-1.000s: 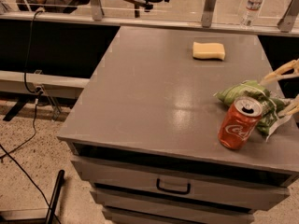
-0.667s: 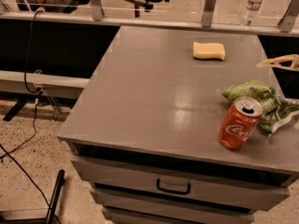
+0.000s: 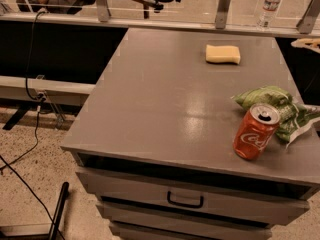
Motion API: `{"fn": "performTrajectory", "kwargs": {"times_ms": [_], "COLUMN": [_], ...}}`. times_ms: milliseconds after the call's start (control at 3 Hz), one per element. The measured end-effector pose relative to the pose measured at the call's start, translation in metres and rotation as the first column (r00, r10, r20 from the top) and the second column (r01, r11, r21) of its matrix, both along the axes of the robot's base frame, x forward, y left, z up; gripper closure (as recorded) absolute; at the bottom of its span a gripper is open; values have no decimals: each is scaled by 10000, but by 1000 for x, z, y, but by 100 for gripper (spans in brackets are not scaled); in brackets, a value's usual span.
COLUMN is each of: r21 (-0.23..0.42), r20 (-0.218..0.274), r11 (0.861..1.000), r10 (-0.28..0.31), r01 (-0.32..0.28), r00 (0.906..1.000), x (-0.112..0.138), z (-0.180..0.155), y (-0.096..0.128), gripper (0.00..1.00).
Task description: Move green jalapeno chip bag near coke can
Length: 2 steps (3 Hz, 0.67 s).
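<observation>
On the front right part of the grey cabinet top (image 3: 165,94), the red coke can (image 3: 256,131) stands on its base close to the front edge, its silver top showing an open mouth. Just behind it and to its right lies the green jalapeno chip bag (image 3: 280,109), crumpled and flat on the surface. Its right end, with a strip of white, runs to the right border of the view. The can's top overlaps the bag's near edge from this angle, so the two are right beside each other; whether they actually touch cannot be told.

Far back on the cabinet top, well apart from both, a yellow sponge (image 3: 223,53) lies flat. Beyond the back edge, a clear water bottle (image 3: 270,4) stands on the ledge along a rail.

Only a pale sliver of the gripper (image 3: 306,43) shows at the right border, level with the back right corner of the cabinet top and well apart from the bag and the can. Whether the claw is wide or narrow cannot be told.

Below the top, a drawer with a dark handle (image 3: 185,201) faces the camera. A black cable (image 3: 35,134) trails over the speckled floor at the left.
</observation>
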<state>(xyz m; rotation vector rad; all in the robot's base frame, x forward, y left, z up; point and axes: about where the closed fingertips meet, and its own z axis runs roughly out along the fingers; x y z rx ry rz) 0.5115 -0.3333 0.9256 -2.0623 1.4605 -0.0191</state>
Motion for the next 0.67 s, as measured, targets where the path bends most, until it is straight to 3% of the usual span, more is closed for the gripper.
{"fn": "performTrajectory", "kwargs": {"times_ms": [333, 667], "r21": [-118, -118], "r20": [373, 373], "r11": [9976, 9976], "r10": [-674, -674], "r01": [678, 678], "r00": [9970, 9970], "x": [3, 3], "z": [27, 27], "y": [-11, -11], "gripper": [0, 0]}}
